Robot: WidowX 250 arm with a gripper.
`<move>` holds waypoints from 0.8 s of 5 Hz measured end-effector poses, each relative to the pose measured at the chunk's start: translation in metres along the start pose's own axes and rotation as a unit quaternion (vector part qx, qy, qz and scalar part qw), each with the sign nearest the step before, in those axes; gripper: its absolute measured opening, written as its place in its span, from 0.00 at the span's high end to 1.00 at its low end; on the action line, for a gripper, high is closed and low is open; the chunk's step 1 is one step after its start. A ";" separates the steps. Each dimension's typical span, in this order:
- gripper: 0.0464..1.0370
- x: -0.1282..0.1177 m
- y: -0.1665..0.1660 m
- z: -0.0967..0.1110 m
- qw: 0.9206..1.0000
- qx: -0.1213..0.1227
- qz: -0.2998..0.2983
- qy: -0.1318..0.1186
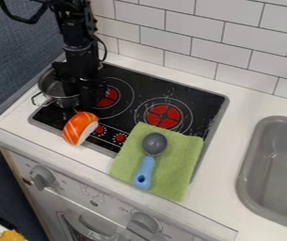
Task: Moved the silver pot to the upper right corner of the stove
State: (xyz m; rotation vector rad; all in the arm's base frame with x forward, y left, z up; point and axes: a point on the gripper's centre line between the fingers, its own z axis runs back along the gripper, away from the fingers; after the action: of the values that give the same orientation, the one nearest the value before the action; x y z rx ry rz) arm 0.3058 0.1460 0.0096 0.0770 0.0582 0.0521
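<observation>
Near edge, bottom L corner: yellow item (12, 236), partly cut off by the frame. Next, white appliance front w/ grey knobs: L knob (42, 177), R knob (144, 223).

Above it, white counter (89, 157). Green cloth (184, 162) lies partly on counter, partly over front R area of black stove top (199, 104). On cloth: spoon (154, 144), grey bowl end toward wall, blue handle toward front.

L of cloth, toy sushi (80, 128), orange/white, at stove's front edge, tilted, partly over counter. Small red dials (120, 137) betw. sushi and cloth. R side: grey sink (247, 162), set in counter.

Task item: silver pot (59, 92), upright, L end of stove, wire handle twd front L; R part hidden behind gripper (86, 95). Gripper hangs down at pot's R side; jaw state cannot be told, nor whether pot is gripped.

Red burners: one (108, 97) just R of gripper, other (164, 116) beyond cloth. Far side: white tile wall (227, 44); blue-grey panel (19, 52) at upper L.
</observation>
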 end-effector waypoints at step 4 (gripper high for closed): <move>0.97 0.002 0.022 0.066 0.998 0.042 -0.011 -0.042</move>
State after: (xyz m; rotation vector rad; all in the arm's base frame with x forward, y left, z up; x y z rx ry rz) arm 0.3110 0.1632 0.0767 0.1619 -0.0225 0.0249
